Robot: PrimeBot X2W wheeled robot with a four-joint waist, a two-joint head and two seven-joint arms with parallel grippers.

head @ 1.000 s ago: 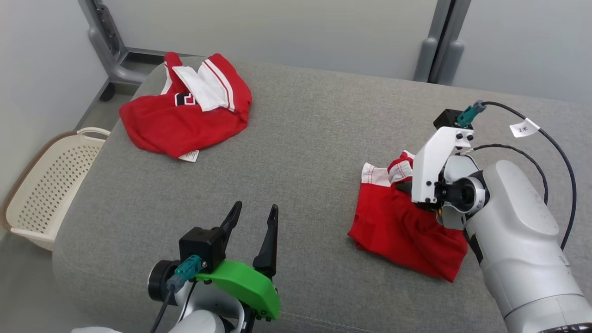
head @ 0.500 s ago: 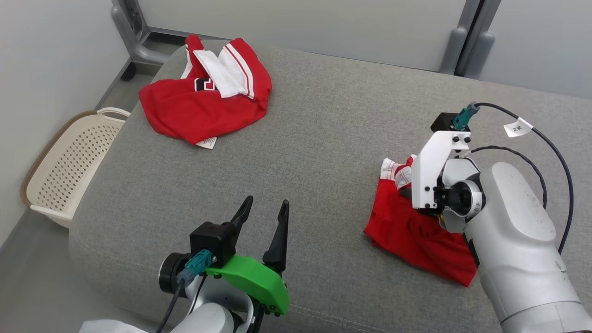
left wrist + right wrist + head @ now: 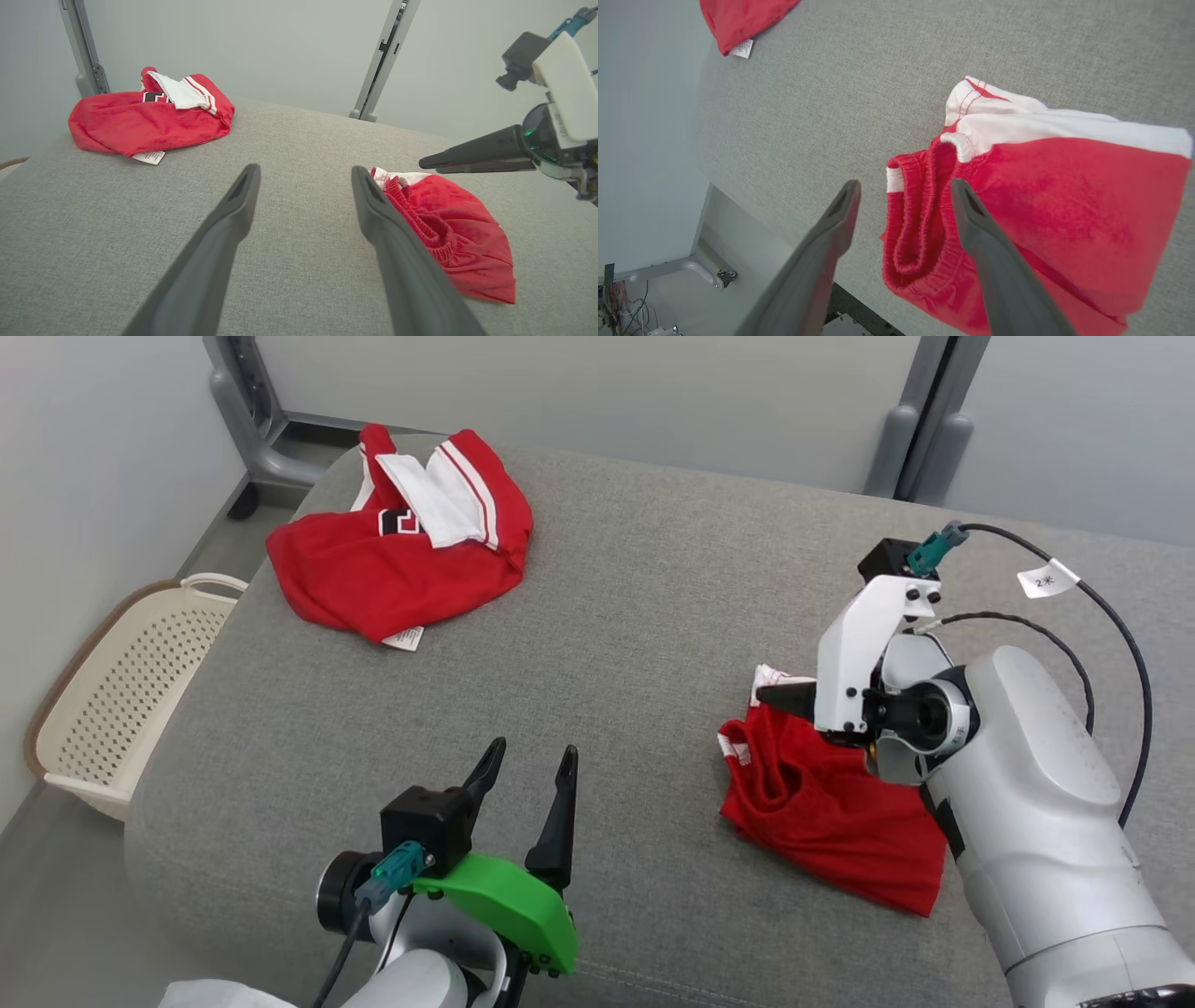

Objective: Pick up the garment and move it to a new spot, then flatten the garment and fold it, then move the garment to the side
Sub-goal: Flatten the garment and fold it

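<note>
Lying crumpled at the right side of the grey cushion (image 3: pixel 616 616), the red garment (image 3: pixel 822 812) appears light, limp and grippy, best pinched at its elastic waistband (image 3: pixel 920 224); the right gripper (image 3: pixel 906 183) hangs empty and spread over that side, the left gripper (image 3: pixel 531 749) likewise agape.

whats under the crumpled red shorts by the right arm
The crumpled red shorts with white trim lie directly on the grey fabric cushion, which shows all around them. Anything beneath is covered by their folds. The open right gripper hangs above them.
</note>
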